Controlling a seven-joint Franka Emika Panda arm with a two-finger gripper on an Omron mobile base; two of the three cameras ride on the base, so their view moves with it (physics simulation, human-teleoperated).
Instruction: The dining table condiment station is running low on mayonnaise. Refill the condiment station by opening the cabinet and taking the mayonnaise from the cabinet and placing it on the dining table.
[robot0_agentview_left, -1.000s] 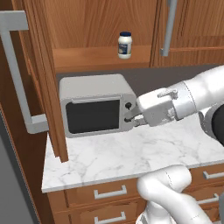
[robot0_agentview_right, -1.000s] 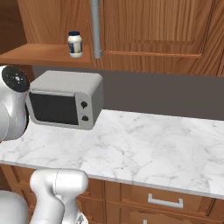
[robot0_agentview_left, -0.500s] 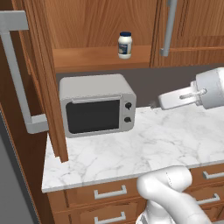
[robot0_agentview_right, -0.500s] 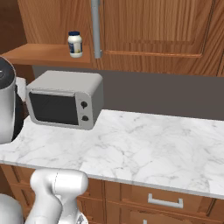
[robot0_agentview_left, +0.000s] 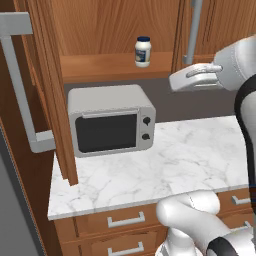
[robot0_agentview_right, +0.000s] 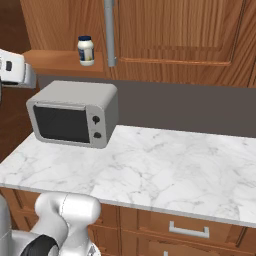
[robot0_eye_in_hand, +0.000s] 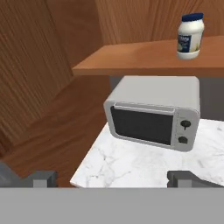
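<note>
The mayonnaise (robot0_agentview_left: 143, 51) (robot0_agentview_right: 86, 50) (robot0_eye_in_hand: 190, 36), a whitish jar with a dark lid, stands upright on the shelf of the open cabinet (robot0_agentview_left: 115, 67). The cabinet's left door (robot0_agentview_left: 47, 85) is swung out, with its grey bar handle (robot0_agentview_left: 20, 85) facing me. My gripper (robot0_agentview_left: 175, 82) (robot0_eye_in_hand: 113, 179) hovers to the right of the jar and a little below shelf height, pointing left. It is open, with its fingertips (robot0_eye_in_hand: 43, 178) wide apart and nothing between them. The dining table is out of view.
A grey microwave (robot0_agentview_left: 111, 120) (robot0_agentview_right: 75, 114) (robot0_eye_in_hand: 155, 111) sits on the small marble counter (robot0_agentview_left: 165, 165) directly under the shelf. The closed right cabinet door carries a grey handle (robot0_agentview_left: 192, 30) (robot0_agentview_right: 109, 30) just right of the jar. Wooden drawers (robot0_agentview_left: 125, 220) run below the counter.
My hand pulled back to the right from the microwave's knobs, then rose to just under shelf height. The jar and the cabinet door have stayed put.
</note>
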